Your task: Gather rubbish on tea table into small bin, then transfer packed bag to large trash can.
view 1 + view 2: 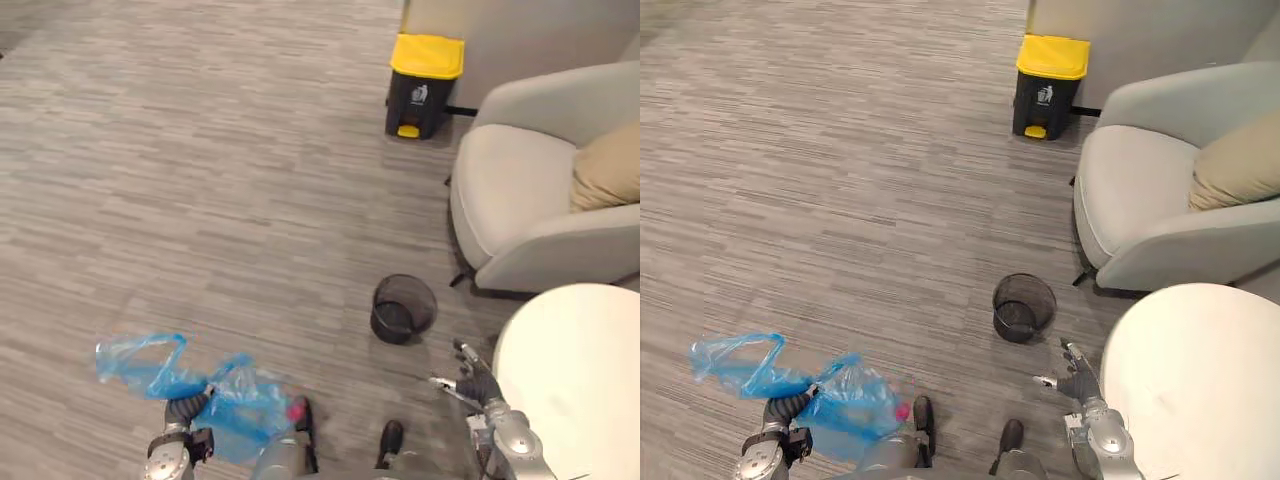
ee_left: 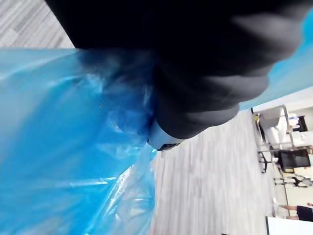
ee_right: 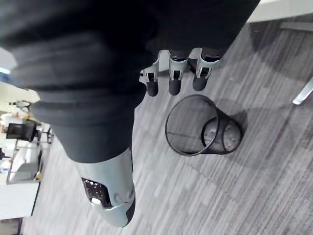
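With left hand (image 1: 186, 408) clamped on the lower-left blue bag (image 1: 243, 404) and right hand (image 1: 478, 384) spread, carry it steadily toward the upper-right trash can (image 1: 425, 85).

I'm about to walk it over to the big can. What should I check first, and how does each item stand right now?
1. Grip on the blue bag: ok. The left hand is closed on the bunched plastic.
2. Bag out of the small mesh bin: ok. The bin stands on the carpet with no liner in it.
3. Bag tied shut: cannot tell. One handle loop hangs loose to the side.
4. Right hand free for the lid: ok. Its fingers are straight and hold nothing.
5. Lid of the yellow-lidded trash can open: not ok. It is closed.
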